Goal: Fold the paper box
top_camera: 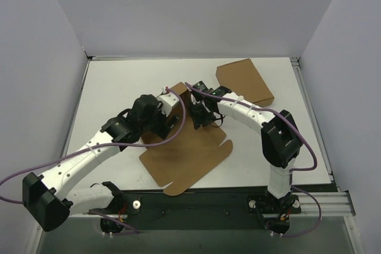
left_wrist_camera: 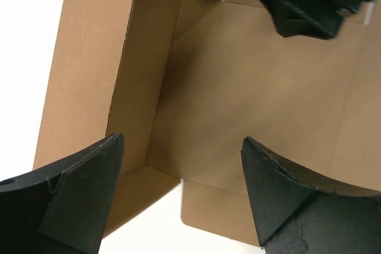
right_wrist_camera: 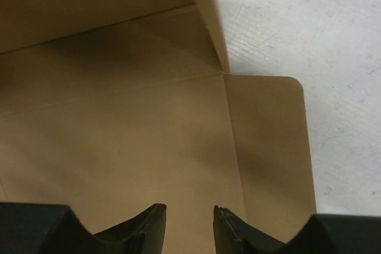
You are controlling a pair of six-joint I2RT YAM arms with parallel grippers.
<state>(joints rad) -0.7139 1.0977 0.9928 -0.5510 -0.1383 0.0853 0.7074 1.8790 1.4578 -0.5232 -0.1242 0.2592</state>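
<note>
White desk carries the paper box at centre, flaps toward 6 o'clock; likely light, springy at creases; best pinched at a wall edge; left claw spread wide, right claw slightly parted, both empty.

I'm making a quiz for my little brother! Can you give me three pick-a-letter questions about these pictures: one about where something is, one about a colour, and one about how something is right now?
1. Where is the paper box?
A. middle of the table
B. far left corner
C. on the wall

2. What colour is it?
A. white
B. brown
C. purple

3. How are the jaws of the left gripper?
A. shut tight
B. pinching a flap
C. wide apart, empty

Answers: 1 A, it lies spread out mid-table; 2 B, it is plain brown cardboard; 3 C, the left wrist view shows a wide gap with nothing in it.
</note>
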